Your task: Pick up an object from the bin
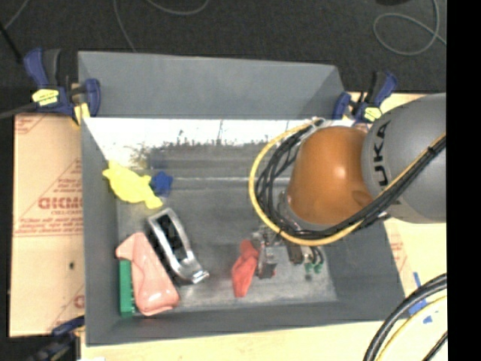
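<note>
My gripper [265, 257] hangs below the orange wrist cover, low in the bin's front middle. A red crumpled soft thing [243, 271] lies on the bin floor right against the gripper's left side; whether they touch I cannot tell. A small dark and green thing [311, 265] lies just to the right of the gripper, partly under the arm.
A silver and black tape dispenser [174, 246] lies left of centre. A pink lumpy thing [150, 273] with a green bar [126, 287] beside it fills the front left corner. A yellow thing [129, 184] with a blue piece [161, 181] lies at the back left.
</note>
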Available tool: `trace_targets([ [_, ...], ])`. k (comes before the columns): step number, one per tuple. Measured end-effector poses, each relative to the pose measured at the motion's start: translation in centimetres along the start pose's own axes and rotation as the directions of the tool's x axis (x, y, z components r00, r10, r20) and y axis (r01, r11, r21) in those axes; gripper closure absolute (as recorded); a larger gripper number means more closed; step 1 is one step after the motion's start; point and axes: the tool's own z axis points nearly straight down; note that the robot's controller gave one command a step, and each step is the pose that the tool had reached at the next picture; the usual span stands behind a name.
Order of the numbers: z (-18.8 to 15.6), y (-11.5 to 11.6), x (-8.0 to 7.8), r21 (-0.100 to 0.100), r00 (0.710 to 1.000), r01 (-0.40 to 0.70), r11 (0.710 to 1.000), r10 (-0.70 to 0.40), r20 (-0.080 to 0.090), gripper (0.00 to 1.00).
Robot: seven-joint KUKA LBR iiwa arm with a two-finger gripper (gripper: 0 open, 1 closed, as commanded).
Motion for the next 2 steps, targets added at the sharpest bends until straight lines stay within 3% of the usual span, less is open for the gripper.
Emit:
trace_targets([
  [1,-3.4,0.8,0.2,-0.001,1.0,-0.016,1.0,0.016,-0.01,1.0],
  [2,-8.2,0.4,0.2,0.001,1.0,0.005,1.0,-0.005,-0.003,1.0],
])
